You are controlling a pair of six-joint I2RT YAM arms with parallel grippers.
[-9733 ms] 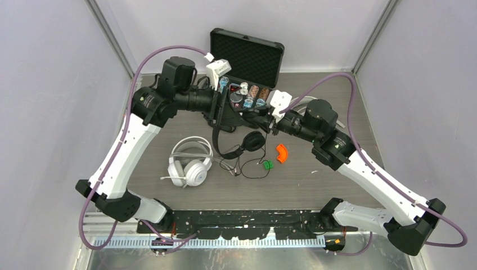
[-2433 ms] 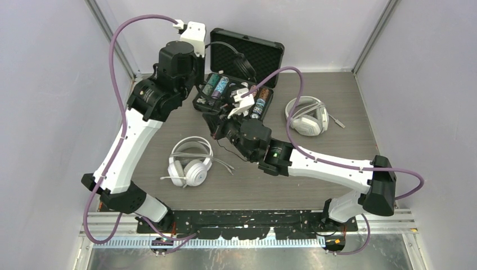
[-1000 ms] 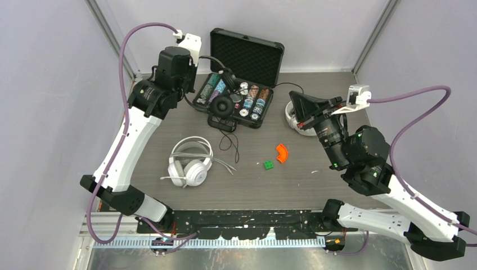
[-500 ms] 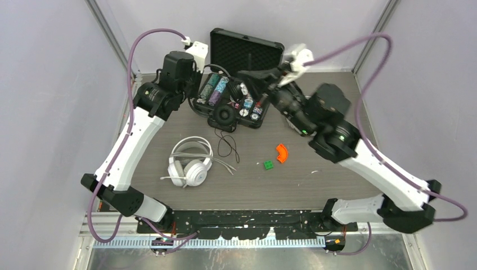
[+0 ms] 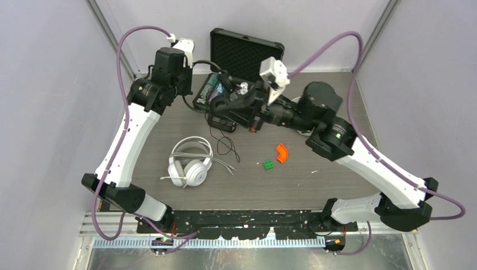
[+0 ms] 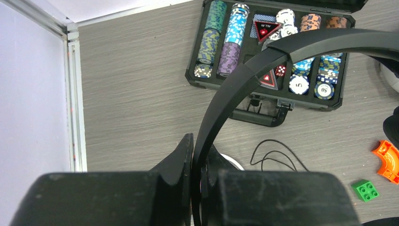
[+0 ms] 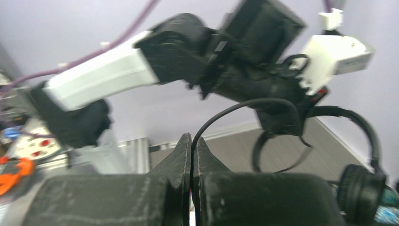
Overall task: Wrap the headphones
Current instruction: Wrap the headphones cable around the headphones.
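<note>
**A:** On the grey wood-grain counter (image 5: 315,185), boxed in by pale lilac walls (image 5: 50,84), what lies about?

**B:** At the far side, an open black hard case (image 5: 247,53) with a foam-lined lid and rows of poker chips. At the near left, a large pair of white over-ear headphones (image 5: 190,163) lying flat. Near the middle, an orange curved plastic piece (image 5: 282,153) and a green toy brick (image 5: 269,165).

**A:** And the slim black headphones (image 6: 244,70)?

**B:** Off the counter, held up above the case. The left hand (image 6: 194,141) is clenched on the headband, and an ear cup hangs below it.

**A:** The right hand?

**B:** The right hand (image 7: 192,141) is clenched on the thin black cable (image 7: 273,99), just beside the headset. The cable arcs up from its fingers towards the left hand. More of it lies looped on the counter in front of the case. The white pair lies well apart from both hands.
</note>
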